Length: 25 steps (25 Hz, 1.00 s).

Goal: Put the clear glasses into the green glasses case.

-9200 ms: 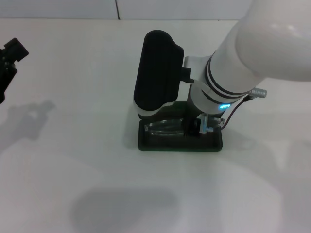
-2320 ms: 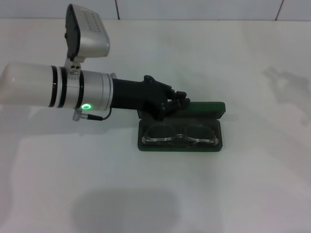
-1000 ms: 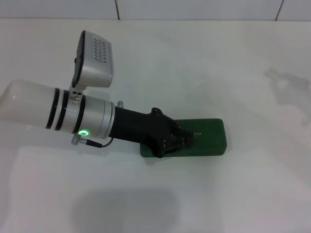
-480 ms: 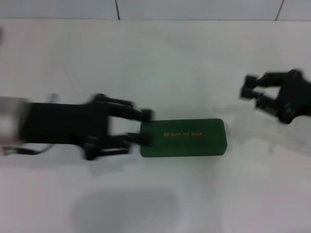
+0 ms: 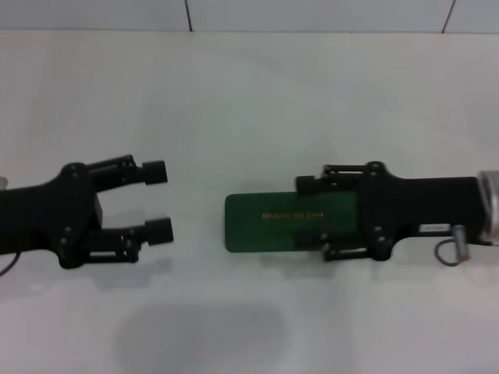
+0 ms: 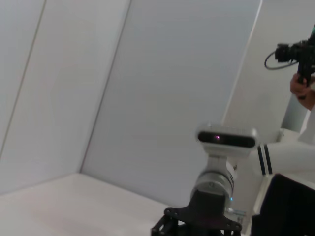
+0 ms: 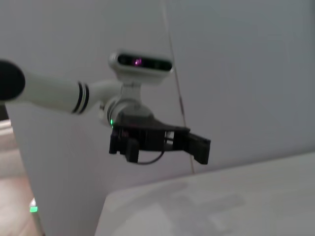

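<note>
Lying shut now on the white tabletop (image 5: 249, 101), green glasses case (image 5: 273, 222) hiding the clear glasses, so task likely finishing; right gripper (image 5: 313, 218) straddling its end, fingers spread; left gripper (image 5: 160, 201) pulling away, fingers spread

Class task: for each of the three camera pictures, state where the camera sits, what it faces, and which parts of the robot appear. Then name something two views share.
Head view: from the robot's head, looking down at the white table; shows the closed green glasses case, the open left gripper and the right gripper over the case's end.
Left wrist view: faces level across to the walls and the right arm.
Right wrist view: faces across the table at the left gripper.
Shared: the head and right wrist views both show the left gripper.
</note>
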Each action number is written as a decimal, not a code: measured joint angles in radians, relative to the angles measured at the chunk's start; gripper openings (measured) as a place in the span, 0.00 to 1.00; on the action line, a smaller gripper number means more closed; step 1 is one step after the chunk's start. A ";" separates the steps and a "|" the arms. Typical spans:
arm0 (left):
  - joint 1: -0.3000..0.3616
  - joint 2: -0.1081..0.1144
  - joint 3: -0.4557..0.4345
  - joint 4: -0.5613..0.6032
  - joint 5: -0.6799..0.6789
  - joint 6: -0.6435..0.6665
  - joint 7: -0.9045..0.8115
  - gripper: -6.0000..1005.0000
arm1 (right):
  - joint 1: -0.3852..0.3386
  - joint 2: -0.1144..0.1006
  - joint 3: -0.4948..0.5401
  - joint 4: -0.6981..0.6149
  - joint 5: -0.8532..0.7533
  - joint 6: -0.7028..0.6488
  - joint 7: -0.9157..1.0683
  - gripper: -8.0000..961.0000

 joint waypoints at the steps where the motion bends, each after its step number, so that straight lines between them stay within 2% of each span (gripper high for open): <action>1: 0.001 -0.001 0.000 0.000 0.011 0.000 0.000 0.76 | -0.005 0.001 -0.040 -0.034 0.001 0.030 0.019 0.59; 2: 0.001 -0.003 0.000 0.000 0.019 0.001 0.001 0.80 | -0.009 0.001 -0.077 -0.063 0.002 0.056 0.030 0.63; 6: 0.002 -0.005 0.000 0.000 0.031 0.003 0.000 0.85 | -0.030 0.000 -0.184 -0.150 0.006 0.142 0.045 0.78; 11: 0.001 -0.001 0.000 0.000 0.033 0.003 0.001 0.86 | -0.034 -0.001 -0.206 -0.172 0.046 0.117 0.050 0.90; 25: 0.007 0.002 -0.001 -0.005 0.034 0.005 -0.007 0.86 | -0.059 -0.008 -0.192 -0.177 0.097 0.063 0.039 0.90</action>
